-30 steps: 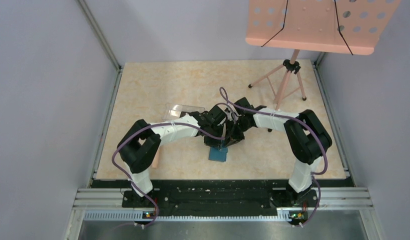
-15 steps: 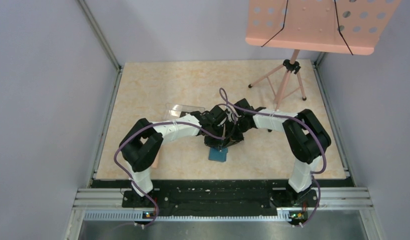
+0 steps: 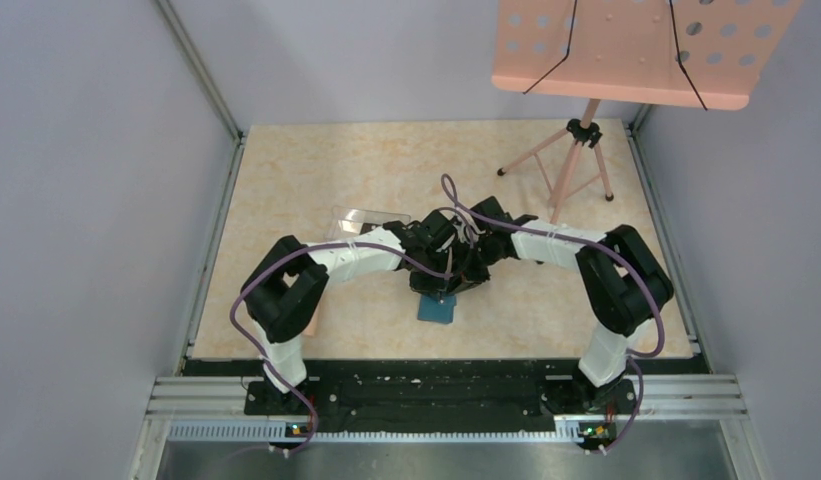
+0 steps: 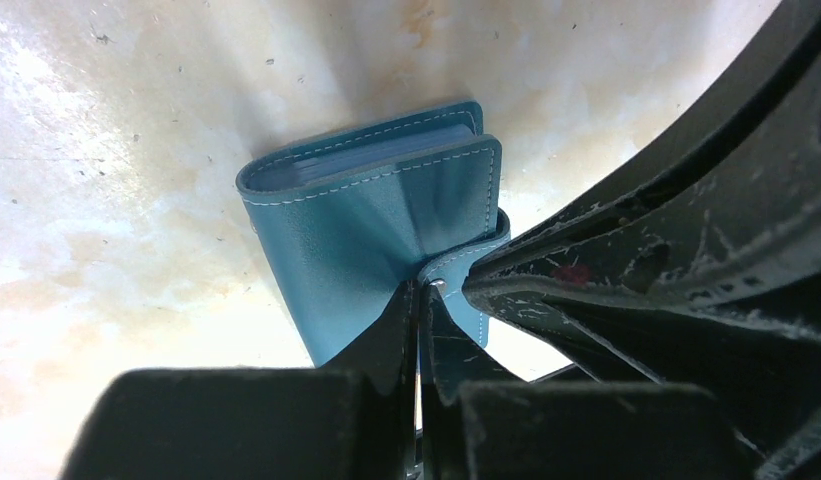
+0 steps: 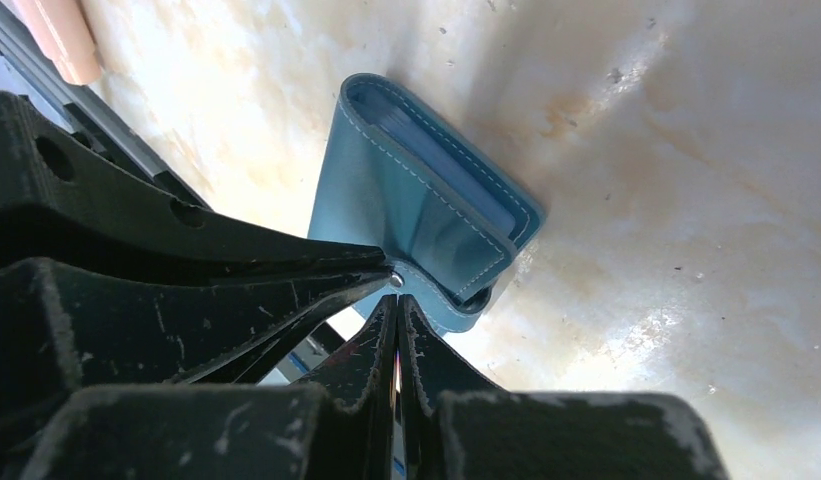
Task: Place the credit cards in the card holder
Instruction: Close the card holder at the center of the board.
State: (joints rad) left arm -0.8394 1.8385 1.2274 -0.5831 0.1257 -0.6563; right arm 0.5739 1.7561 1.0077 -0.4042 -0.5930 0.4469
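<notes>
Apparently I'm nearly done: the teal card holder lies folded on the desk, no loose credit cards show, and my left hand and right hand, both closed empty, meet at its snap strap.

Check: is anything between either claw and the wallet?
Nothing visible. The left claw and right claw, both shut, have their tips right at the snap tab of the wallet, with no gap for anything between.

Both arms close over the card holder; open table beyond; tripod far right.
</notes>
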